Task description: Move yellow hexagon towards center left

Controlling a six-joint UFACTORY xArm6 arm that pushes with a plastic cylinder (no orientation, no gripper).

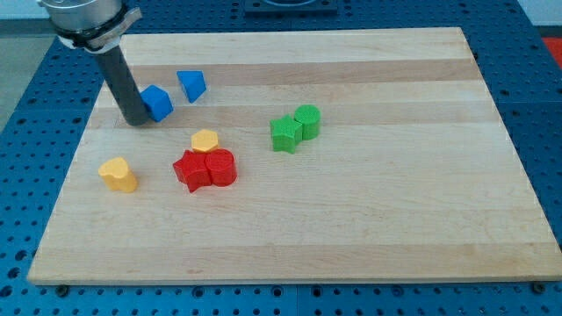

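While my tip [138, 121] rests against a blue block [158, 102] at upper left, you see the yellow hexagon [205, 140] mid-board, touching the red blocks [205, 168]; no pincer exists.

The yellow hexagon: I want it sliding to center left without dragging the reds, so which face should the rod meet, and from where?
Judging by its pose, press the yellow hexagon on its right face, coming in from the view's right above the red blocks touching its lower edge. My tip sits beside the blue block, so it must circle round.
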